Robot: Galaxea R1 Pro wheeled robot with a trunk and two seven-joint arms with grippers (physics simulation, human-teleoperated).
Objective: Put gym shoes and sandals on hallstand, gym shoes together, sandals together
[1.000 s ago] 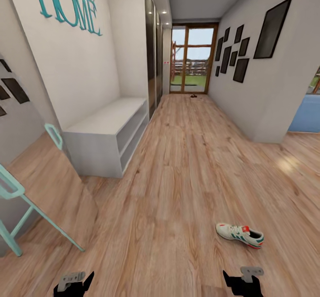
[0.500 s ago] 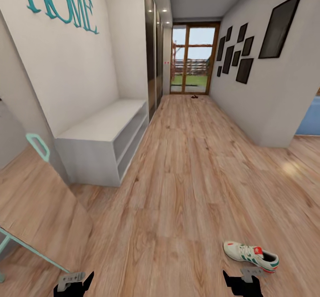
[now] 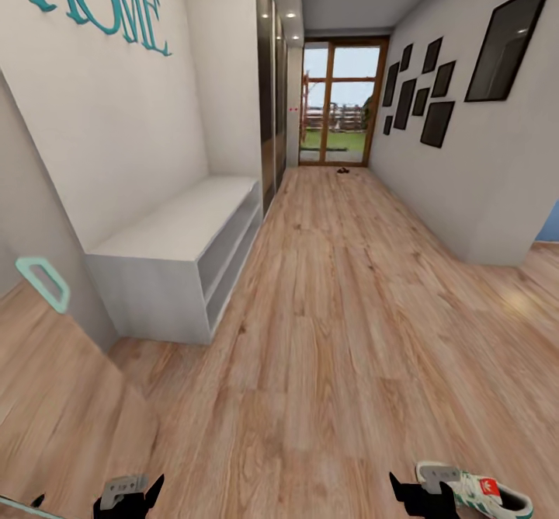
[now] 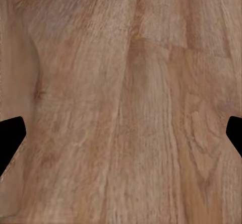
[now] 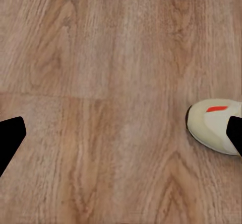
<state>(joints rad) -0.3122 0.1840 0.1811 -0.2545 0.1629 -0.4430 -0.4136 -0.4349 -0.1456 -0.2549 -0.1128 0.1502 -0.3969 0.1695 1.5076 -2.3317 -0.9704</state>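
Gym shoe (image 3: 481, 492) flat on floor (image 3: 334, 332), lengthwise across corridor, toe left; both hands released.

Head view: taken from above, facing forward and down along the corridor, over the light brown wood-plank floor (image 3: 334, 332) toward the far glazed wood-framed door (image 3: 335, 103); both arms' tips sit at its lower edge. Left wrist view: close above the same planks (image 4: 126, 103), looking straight down between the dark finger tips. Right wrist view: equally close and downward; it shares with the head view the white sneaker with an orange-red patch (image 5: 214, 126) (image 3: 481, 492) at the lower right.
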